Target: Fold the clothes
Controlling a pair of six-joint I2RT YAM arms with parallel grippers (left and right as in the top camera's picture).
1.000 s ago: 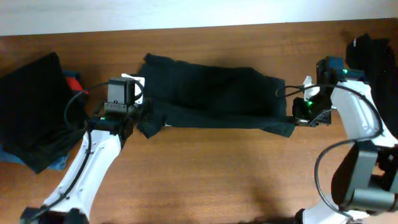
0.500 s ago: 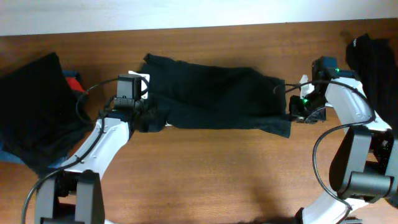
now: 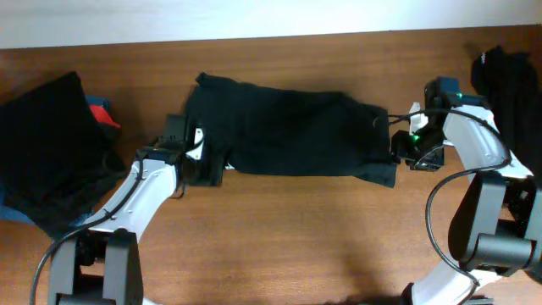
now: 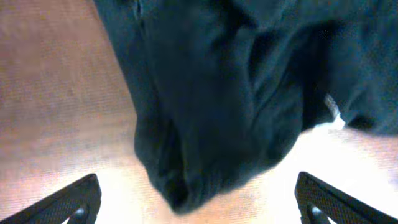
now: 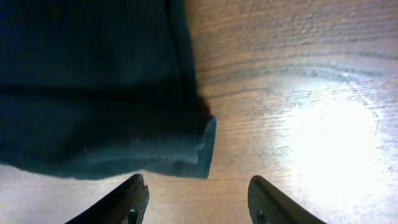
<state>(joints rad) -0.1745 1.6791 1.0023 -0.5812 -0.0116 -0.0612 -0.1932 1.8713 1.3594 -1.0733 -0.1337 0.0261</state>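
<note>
I had the dark garment (image 3: pixel 296 131) lying stretched lengthways across the middle of the counter (image 3: pixel 279 246), one arm at each end. The left tool (image 3: pixel 210 166) sat at the bunched left end, fingers apart and nothing clamped, with the rumpled cloth just ahead of the tips. The right tool (image 3: pixel 405 154) was at the right end, only part open and empty, with the hem corner (image 5: pixel 202 146) just in front of it.

I read this as the set-up for a fold, with both ends free and neither pinched yet. Next, each tool would need to come down on its own corner, close on cloth alone, then lift together.

A black pile (image 3: pixel 47 148) with something red (image 3: pixel 100 114) lay off to the left. Another dark heap (image 3: pixel 508 85) sat far right, close behind the right arm. Neither lay on the garment.
</note>
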